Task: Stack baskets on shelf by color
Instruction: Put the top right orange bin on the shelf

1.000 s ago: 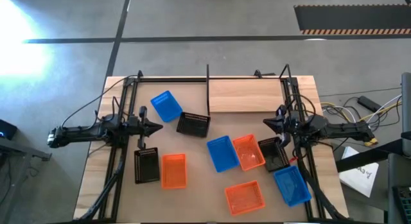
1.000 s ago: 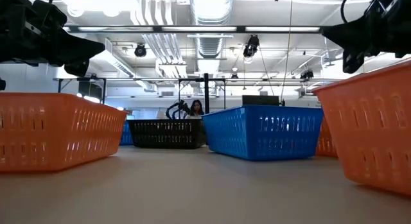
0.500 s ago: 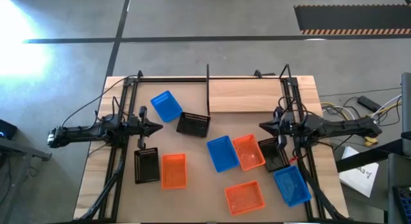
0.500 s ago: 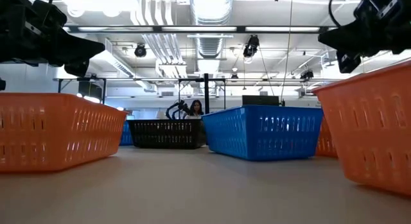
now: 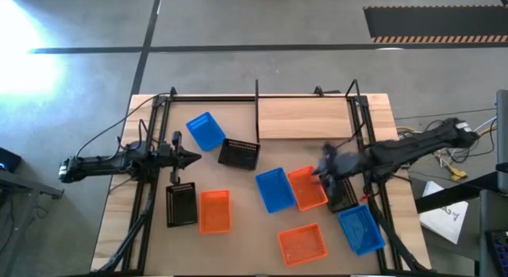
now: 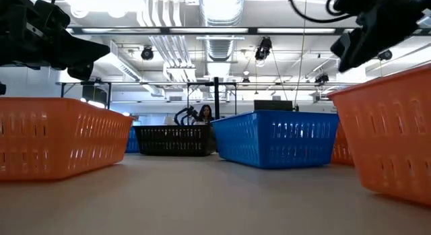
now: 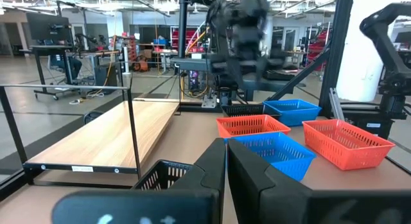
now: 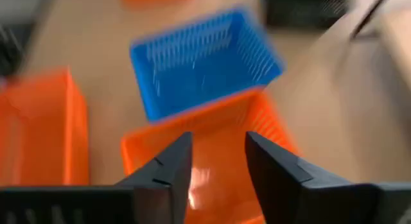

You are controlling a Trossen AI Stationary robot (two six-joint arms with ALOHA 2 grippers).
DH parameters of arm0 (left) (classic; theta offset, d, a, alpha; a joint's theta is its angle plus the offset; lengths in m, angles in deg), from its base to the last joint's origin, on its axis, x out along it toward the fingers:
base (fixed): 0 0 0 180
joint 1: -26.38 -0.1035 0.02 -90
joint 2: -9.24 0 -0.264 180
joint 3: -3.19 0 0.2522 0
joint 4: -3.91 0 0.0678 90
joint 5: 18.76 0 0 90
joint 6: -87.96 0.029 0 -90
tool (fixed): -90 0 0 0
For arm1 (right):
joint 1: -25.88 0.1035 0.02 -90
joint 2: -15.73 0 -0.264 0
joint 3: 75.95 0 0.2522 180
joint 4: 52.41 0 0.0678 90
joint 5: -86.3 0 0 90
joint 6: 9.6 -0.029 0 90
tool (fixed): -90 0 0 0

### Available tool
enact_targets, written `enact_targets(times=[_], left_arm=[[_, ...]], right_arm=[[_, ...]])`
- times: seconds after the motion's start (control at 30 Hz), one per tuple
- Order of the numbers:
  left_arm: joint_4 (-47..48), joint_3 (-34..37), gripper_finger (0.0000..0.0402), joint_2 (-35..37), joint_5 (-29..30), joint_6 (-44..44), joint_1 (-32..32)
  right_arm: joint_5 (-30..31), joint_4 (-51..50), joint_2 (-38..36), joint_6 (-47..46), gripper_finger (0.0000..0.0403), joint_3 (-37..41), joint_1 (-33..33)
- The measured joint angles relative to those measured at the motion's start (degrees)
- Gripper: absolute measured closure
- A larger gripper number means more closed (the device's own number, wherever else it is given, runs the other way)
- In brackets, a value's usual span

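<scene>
Right gripper (image 5: 327, 167) swings toward 7 o'clock, over orange basket (image 5: 307, 187), fingers parted, empty, lining up grasp. Left gripper (image 5: 193, 158) waits, fingers closed.

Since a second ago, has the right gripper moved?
Yes. In the high view the right gripper has swung inward from beside the shelf post, and is now over the orange basket, jaws open.

Bright overhead ceiling lights; floor glare at upper left; blurred right wrist view
</scene>
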Motion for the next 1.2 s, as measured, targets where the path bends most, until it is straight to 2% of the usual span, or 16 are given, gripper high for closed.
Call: enact_targets(times=[0.17, 0.3, 0.53, 0.7, 0.93, 1.07, 1.2], left_arm=[[0.0, 0.0, 0.0402, 0.0, 0.0, 0.0, 0.0], [0.0, 0.0, 0.0402, 0.0, 0.0, 0.0, 0.0], [0.0, 0.0, 0.0402, 0.0, 0.0, 0.0, 0.0], [0.0, 0.0, 0.0402, 0.0, 0.0, 0.0, 0.0], [0.0, 0.0, 0.0402, 0.0, 0.0, 0.0, 0.0], [0.0, 0.0, 0.0402, 0.0, 0.0, 0.0, 0.0], [0.0, 0.0, 0.0402, 0.0, 0.0, 0.0, 0.0]], right_arm=[[0.0, -6.1, 10.9, -2.0, 0.0214, -6.9, 6.0], [-0.1, -8.8, 18.5, -4.6, 0.0209, -11.3, 10.8], [0.1, -13.5, 29.7, -6.3, 0.023, -15.8, 13.5], [0.7, -14.3, 35.0, -5.1, 0.0268, -16.9, 13.4], [2.1, -16.1, 37.8, -4.3, 0.0379, -17.7, 13.3], [5.2, -20.9, 35.9, -4.3, 0.0392, -21.3, 13.2], [12.8, -30.6, 32.4, -4.9, 0.0394, -26.9, 13.1]])
